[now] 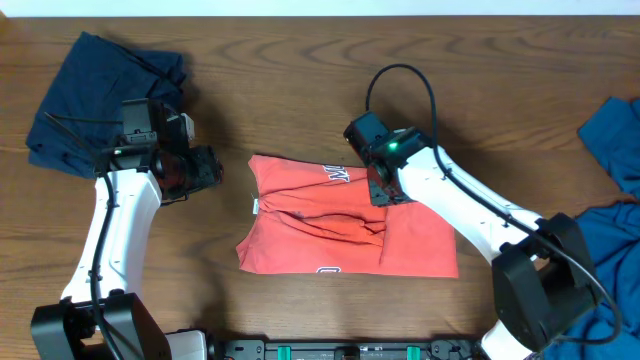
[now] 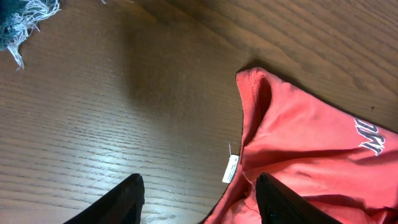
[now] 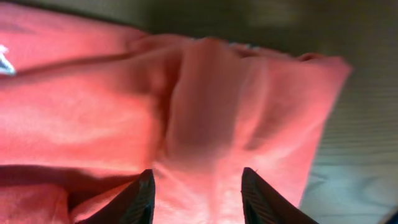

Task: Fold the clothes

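Observation:
The clothes here are mainly a coral-red T-shirt (image 1: 340, 225), lying partly folded and rumpled in the middle of the table with white lettering showing along its top and bottom edges. My left gripper (image 1: 205, 168) hovers just left of the shirt. In the left wrist view it (image 2: 199, 186) is open, one finger over bare wood and the other over the shirt's edge (image 2: 311, 155), close to the white label (image 2: 231, 168). My right gripper (image 1: 383, 190) is over the shirt's upper right part. In the right wrist view it (image 3: 198, 186) is open above a raised ridge of red cloth (image 3: 205, 106), gripping nothing.
A dark navy garment (image 1: 100, 100) lies heaped at the back left, behind my left arm. Blue cloth (image 1: 615, 140) sits at the right edge, with more blue cloth (image 1: 600, 240) by the base of my right arm. A frayed cloth edge (image 2: 25, 15) shows in the left wrist view.

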Controlling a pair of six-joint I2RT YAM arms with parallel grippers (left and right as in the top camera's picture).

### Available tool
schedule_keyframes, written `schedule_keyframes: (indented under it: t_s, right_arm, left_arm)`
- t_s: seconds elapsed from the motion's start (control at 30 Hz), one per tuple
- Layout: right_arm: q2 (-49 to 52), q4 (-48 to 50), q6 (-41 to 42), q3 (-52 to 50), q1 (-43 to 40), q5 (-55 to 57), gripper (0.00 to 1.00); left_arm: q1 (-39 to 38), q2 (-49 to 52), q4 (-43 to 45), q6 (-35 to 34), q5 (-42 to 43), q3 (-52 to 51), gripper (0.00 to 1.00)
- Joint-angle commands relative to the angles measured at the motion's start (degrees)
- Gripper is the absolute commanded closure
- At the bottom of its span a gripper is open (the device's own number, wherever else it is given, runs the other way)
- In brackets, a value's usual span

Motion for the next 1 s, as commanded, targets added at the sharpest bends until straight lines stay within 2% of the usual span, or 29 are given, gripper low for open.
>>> schedule_keyframes:
  t_s: [0.0, 0.13, 0.2, 0.27, 0.3, 0.33, 0.37, 0.47, 0.5, 0.57, 0.73, 0.83, 0.97]
  right_arm:
    - [3.0, 0.2, -0.8, -1.7, 1.8, -2.5, 0.61]
    - [3.2, 0.7, -0.2, -1.8, 3.8, -2.5, 0.92]
    - [2.6, 2.2, -3.1, -1.8, 4.9, -2.8, 0.98]
    - [1.6, 3.4, -9.4, -1.6, 6.1, -4.1, 0.99]
    - [1.1, 3.4, -9.9, -1.5, 6.4, -3.5, 0.99]
    - [0.4, 3.3, -9.8, -1.5, 6.5, -2.4, 0.97]
    - [-0.5, 3.3, -9.9, -1.5, 6.4, -1.6, 0.81]
    - [-3.1, 3.3, -8.7, -1.5, 5.1, -1.2, 0.49]
    - [-4.1, 3.2, -7.8, -1.5, 4.5, -1.2, 0.44]
    - [-6.0, 3.0, -6.3, -1.5, 3.0, -1.2, 0.45]
    - [-7.7, -1.0, -3.1, -1.6, -3.1, -3.0, 0.9]
    - [-7.2, -1.9, -2.7, -3.8, -8.4, -8.5, 0.95]
    - [-7.0, 4.2, -1.9, -10.7, -14.7, -17.8, 0.97]
  left_arm:
    - [0.0, 0.4, 0.0, 0.3, -0.3, -0.3, 0.41]
    - [0.0, 0.4, 0.0, 0.3, -0.3, -0.3, 0.41]
    - [0.0, 0.4, 0.0, 0.3, -0.3, -0.3, 0.41]
    - [0.0, 0.4, 0.0, 0.3, -0.3, -0.3, 0.41]
    - [0.0, 0.4, 0.0, 0.3, -0.3, -0.3, 0.41]
    - [0.0, 0.4, 0.0, 0.3, -0.3, -0.3, 0.41]
    - [0.0, 0.4, 0.0, 0.3, -0.3, -0.3, 0.41]
    - [0.0, 0.4, 0.0, 0.3, -0.3, -0.3, 0.41]
    - [0.0, 0.4, 0.0, 0.3, -0.3, -0.3, 0.41]
    - [0.0, 0.4, 0.0, 0.3, 1.1, -0.3, 0.41]
    - [-0.7, 0.4, 0.1, 3.4, 14.1, -0.3, 0.41]
    - [-3.1, 0.4, 0.0, 4.5, 18.2, -0.3, 0.43]
    - [-8.3, 0.4, 0.3, 5.6, 18.4, -0.3, 0.52]
